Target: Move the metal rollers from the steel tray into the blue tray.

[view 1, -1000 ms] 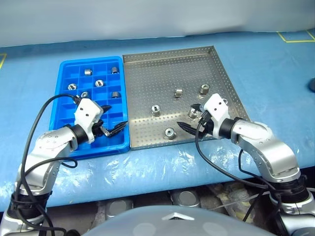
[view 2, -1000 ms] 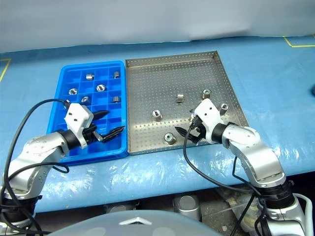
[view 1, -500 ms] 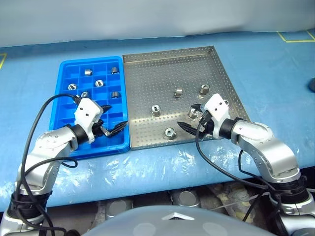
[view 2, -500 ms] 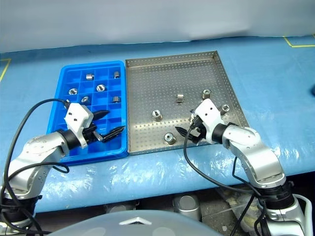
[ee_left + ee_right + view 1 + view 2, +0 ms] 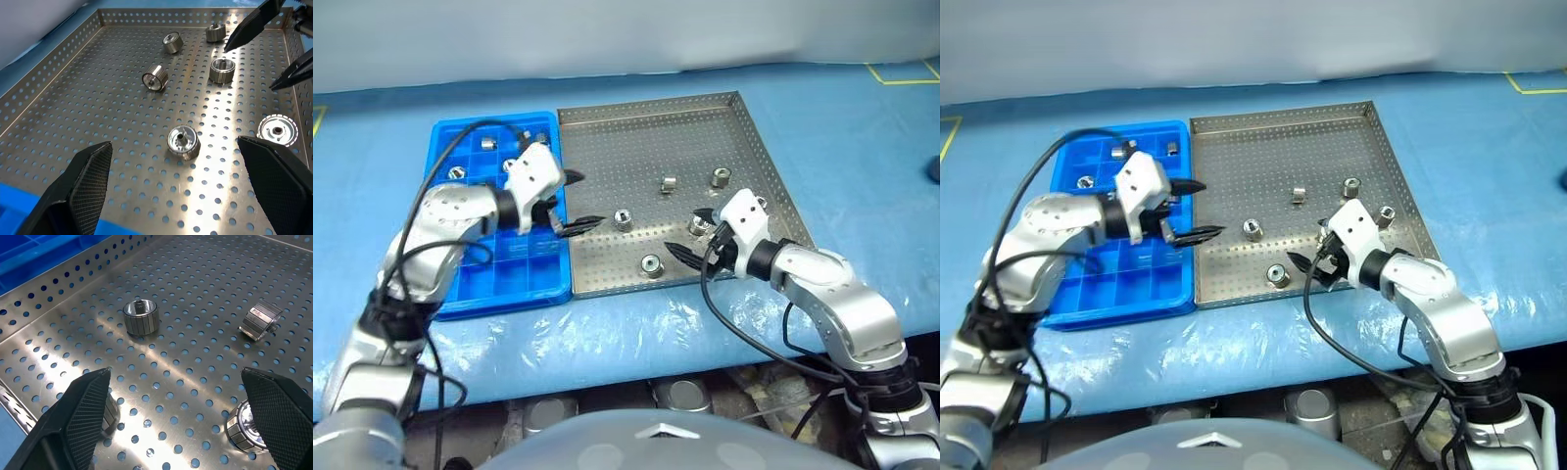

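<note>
Several metal rollers lie on the steel tray (image 5: 626,137), among them one (image 5: 624,219) near the middle, one (image 5: 652,264) by the front rim and one (image 5: 669,184) further back. My left gripper (image 5: 585,202) is open over the tray's left edge, just left of the middle roller (image 5: 183,142). Open too, my right gripper (image 5: 690,233) hovers over the tray's front right, with a roller (image 5: 699,225) close by its fingers (image 5: 279,411). The blue tray (image 5: 509,297) sits to the left with a few rollers (image 5: 488,143) in its far compartments, partly hidden by my left arm.
A pale blue covering spreads over the table. Yellow tape marks (image 5: 901,73) sit at the far right corner and a dark object (image 5: 934,168) at the right edge. Black cables loop from both wrists. The table's front edge runs just below the trays.
My left gripper has swung from over the blue tray's front part, right and away, to the steel tray's left edge. The right gripper has stayed in place.
</note>
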`<state>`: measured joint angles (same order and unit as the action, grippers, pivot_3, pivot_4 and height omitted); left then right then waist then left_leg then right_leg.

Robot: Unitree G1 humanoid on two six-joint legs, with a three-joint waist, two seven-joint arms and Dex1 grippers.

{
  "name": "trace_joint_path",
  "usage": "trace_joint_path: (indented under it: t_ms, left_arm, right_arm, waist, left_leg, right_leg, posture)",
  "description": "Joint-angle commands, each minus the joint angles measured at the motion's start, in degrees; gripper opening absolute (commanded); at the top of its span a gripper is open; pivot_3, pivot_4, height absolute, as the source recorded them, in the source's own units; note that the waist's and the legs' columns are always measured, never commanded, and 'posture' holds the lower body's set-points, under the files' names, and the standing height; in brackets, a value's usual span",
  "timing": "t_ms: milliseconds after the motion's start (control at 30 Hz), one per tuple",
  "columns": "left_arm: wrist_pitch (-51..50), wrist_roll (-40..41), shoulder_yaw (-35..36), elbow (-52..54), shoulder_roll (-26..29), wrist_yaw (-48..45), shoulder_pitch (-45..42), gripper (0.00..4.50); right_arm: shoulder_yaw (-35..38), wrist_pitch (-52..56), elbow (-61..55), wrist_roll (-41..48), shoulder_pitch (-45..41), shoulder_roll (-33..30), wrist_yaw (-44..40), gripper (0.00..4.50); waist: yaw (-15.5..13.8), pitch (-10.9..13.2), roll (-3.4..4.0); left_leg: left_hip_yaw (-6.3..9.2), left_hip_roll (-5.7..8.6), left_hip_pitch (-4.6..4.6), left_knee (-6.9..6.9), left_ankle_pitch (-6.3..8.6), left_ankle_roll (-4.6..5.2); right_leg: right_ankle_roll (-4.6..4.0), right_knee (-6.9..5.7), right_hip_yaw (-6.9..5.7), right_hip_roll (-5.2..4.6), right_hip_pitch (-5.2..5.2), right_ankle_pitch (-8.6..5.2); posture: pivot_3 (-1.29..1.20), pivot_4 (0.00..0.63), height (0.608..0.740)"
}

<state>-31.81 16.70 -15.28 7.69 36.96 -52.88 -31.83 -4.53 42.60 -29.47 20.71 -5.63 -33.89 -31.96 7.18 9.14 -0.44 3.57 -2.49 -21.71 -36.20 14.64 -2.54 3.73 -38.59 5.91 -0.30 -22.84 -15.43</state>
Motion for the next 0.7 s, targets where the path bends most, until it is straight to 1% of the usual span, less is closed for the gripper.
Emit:
trace_joint_path:
  t_ms: [33,200,333,500,600,700]
  left_arm:
    - [4.57,-5.91,-5.85,-10.02,-2.14,-3.81,-5.69,4.46]
    - [9.17,-10.08,-9.85,-20.65,-5.25,-8.59,-10.79,4.46]
    - [12.67,-13.51,-11.75,-28.31,-8.95,-10.13,-14.05,4.46]
    - [16.56,-18.61,-14.24,-35.32,-12.04,-10.98,-16.50,4.46]
    - [18.14,-21.75,-16.16,-38.32,-12.60,-12.48,-17.00,4.46]
    - [19.61,-24.17,-17.39,-39.19,-12.09,-13.68,-16.87,3.90]
  right_arm:
    - [0.55,-0.31,-2.77,0.12,0.23,1.17,1.34,4.50]
    - [1.28,0.15,-4.26,0.27,2.07,2.18,3.02,4.50]
    - [1.35,0.37,-5.15,0.40,3.15,3.13,3.93,4.50]
    - [1.24,0.34,-5.87,0.39,3.59,3.90,4.87,4.50]
    - [1.48,0.20,-6.13,0.31,3.77,4.21,5.40,4.50]
    - [1.75,0.09,-6.28,0.24,3.80,4.64,5.94,4.50]
  waist:
    - [0.38,0.00,0.00]
    - [1.34,0.00,0.00]
    - [1.85,0.01,0.00]
    - [2.64,0.01,0.00]
    - [3.46,0.01,0.00]
    - [3.87,-0.01,0.03]
  left_leg:
    - [0.00,0.00,0.00,0.00,0.00,0.00]
    - [0.00,0.00,-0.03,0.00,0.04,0.07]
    - [0.00,0.00,-0.06,-0.05,0.05,0.09]
    - [0.00,0.01,-0.08,-0.10,0.06,0.10]
    - [0.00,0.01,-0.09,-0.10,0.07,0.12]
    - [0.01,0.00,-0.07,-0.11,0.07,0.12]
  right_leg:
    - [0.00,0.00,0.00,0.01,-0.01,0.00]
    - [-0.01,0.02,0.02,0.02,-0.01,-0.01]
    - [0.00,0.02,0.02,0.02,-0.02,-0.01]
    - [0.01,0.00,0.03,0.02,-0.01,-0.01]
    - [0.00,0.01,0.03,0.02,-0.01,-0.01]
    - [0.01,-0.01,0.03,0.02,0.00,-0.02]
  posture:
    - [-0.18,0.150,0.740]
    - [-0.19,0.150,0.740]
    - [-0.21,0.150,0.740]
    - [-0.23,0.150,0.740]
    - [-0.23,0.150,0.740]
    - [-0.24,0.150,0.740]
